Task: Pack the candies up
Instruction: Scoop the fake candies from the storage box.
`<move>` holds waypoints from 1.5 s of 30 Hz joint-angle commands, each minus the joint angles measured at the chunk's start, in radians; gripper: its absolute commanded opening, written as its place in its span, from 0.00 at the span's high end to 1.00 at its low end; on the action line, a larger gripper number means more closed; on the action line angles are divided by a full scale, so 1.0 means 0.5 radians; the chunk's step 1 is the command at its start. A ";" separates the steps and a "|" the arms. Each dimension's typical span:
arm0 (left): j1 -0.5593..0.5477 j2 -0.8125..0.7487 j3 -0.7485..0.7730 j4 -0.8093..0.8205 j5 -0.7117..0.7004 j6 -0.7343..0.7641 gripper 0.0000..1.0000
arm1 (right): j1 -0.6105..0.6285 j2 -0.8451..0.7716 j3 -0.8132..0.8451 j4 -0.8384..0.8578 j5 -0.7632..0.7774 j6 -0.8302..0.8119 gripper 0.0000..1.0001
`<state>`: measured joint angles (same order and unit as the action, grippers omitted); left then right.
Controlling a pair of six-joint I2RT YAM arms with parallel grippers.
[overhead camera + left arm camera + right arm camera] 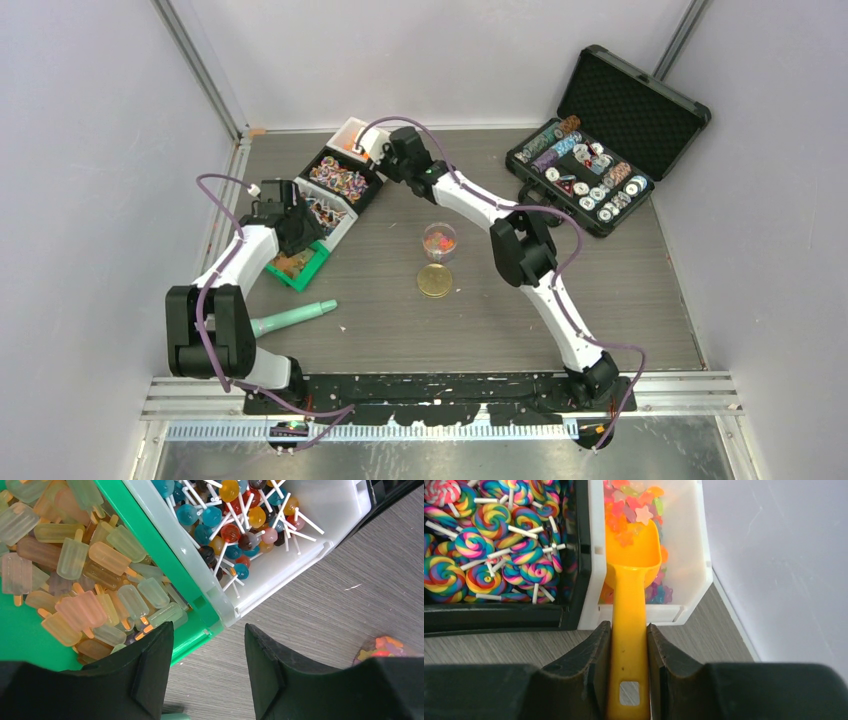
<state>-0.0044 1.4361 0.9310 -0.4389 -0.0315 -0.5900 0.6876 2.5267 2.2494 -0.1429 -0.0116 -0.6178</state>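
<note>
- The right gripper (629, 630) squeezes the orange scoop (633, 550). The scoop's bowl sits inside the corner white bin (698, 555), among star candies (643, 514).
- The black bin (583, 555) holds swirl lollipops (489, 540).
- The left gripper (209, 645), fingers apart and empty, hangs over a corner of the green bin (150, 537) of popsicle candies (90, 560).
- The table (620, 300) lies bare around the clear cup (439, 240).

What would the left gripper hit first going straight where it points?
Most likely the left gripper meets the near corner wall of the green popsicle-candy bin, beside the white lollipop bin; depth is hard to judge.
</note>
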 commanded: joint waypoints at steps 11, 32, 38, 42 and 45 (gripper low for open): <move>-0.001 -0.128 0.033 0.021 0.014 0.046 0.41 | -0.124 -0.386 -0.663 0.820 -0.152 0.461 1.00; -0.024 -0.639 -0.027 -0.115 0.054 0.113 0.00 | -0.182 -0.687 -1.154 1.494 -0.157 0.666 1.00; -0.052 -0.804 -0.062 -0.142 0.126 0.170 0.00 | -0.182 -0.846 -1.363 1.692 -0.174 0.703 1.00; -0.067 -0.847 -0.084 -0.149 0.148 0.215 0.00 | -0.181 -1.006 -1.592 1.894 -0.190 0.722 1.00; -0.082 -0.863 -0.068 -0.194 0.171 0.247 0.00 | -0.182 -1.156 -1.775 2.005 -0.206 0.728 1.00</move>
<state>-0.0341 1.0241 0.8932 -0.5121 0.0238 -0.5095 0.5980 2.0964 1.4391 0.6601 -0.0967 -0.2749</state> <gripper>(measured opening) 0.996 0.335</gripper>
